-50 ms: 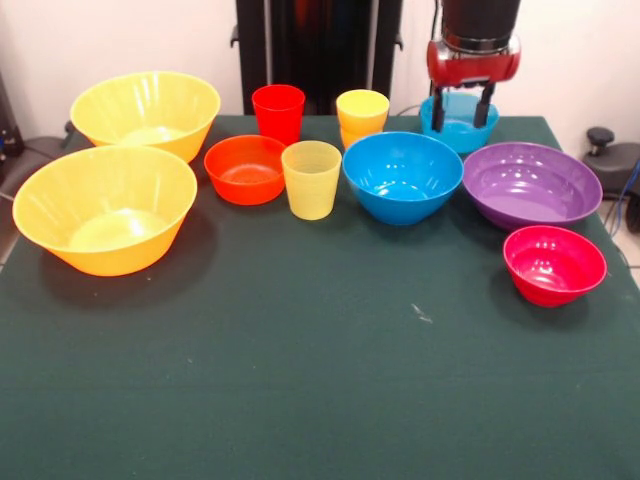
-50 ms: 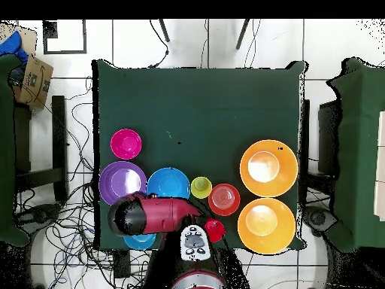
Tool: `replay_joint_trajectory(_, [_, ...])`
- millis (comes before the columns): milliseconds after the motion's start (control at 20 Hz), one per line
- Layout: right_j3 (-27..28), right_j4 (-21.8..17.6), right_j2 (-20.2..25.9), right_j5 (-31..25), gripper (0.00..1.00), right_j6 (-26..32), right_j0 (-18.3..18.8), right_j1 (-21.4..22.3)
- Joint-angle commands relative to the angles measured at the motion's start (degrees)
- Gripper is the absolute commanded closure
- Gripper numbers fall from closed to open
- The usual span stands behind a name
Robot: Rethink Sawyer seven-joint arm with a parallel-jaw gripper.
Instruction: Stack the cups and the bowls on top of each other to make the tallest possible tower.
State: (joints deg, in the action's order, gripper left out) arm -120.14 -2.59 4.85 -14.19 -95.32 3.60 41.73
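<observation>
The tool [image 1: 465, 110] hangs over the small light blue bowl [image 1: 459, 120] at the far right of the table [image 1: 300, 380], its two black fingers spread, one to each side of the bowl's middle, gripping nothing. The fingertips do not touch the bowl's inside.

Just in front of the tool and slightly right sits the wide purple bowl [image 1: 530, 185], and nearer still the pink-red bowl [image 1: 554, 264]. In front of the tool to the left is the medium blue bowl [image 1: 402, 176], close beside the purple one.

Left of the tool, in the same back row, stands the orange-yellow cup [image 1: 362, 115], then the red cup [image 1: 278, 112] farther left. The pale yellow cup [image 1: 311, 178] stands in front of those two, right next to the orange-red bowl [image 1: 245, 169].

Farthest from the tool, at the table's left side, are the two large yellow bowls — one at the back [image 1: 146, 112], one nearer the front [image 1: 104, 208] — close beside each other.

Every cup and bowl stands upright and separate on the table — except the orange-yellow cup, which is stacked in another cup. From overhead, the red arm [image 2: 154, 214] covers most of the light blue bowl, with only its rim showing.
</observation>
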Motion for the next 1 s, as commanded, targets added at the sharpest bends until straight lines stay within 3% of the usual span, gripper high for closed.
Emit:
replay_joint_trajectory(50, [-4.3, -5.4, 6.5, -0.8, 0.0, -1.5, 0.1, 1.9])
replay_joint_trajectory(200, [-3.5, -7.4, 5.3, -0.1, 0.0, -1.6, -0.2, 1.0])
replay_joint_trajectory(450, [0.2, -8.7, 1.7, 5.0, 0.0, -5.3, -2.4, -5.5])
replay_joint_trajectory(1000, [4.0, -6.6, 2.1, 0.3, 0.0, -5.0, -2.2, -4.4])
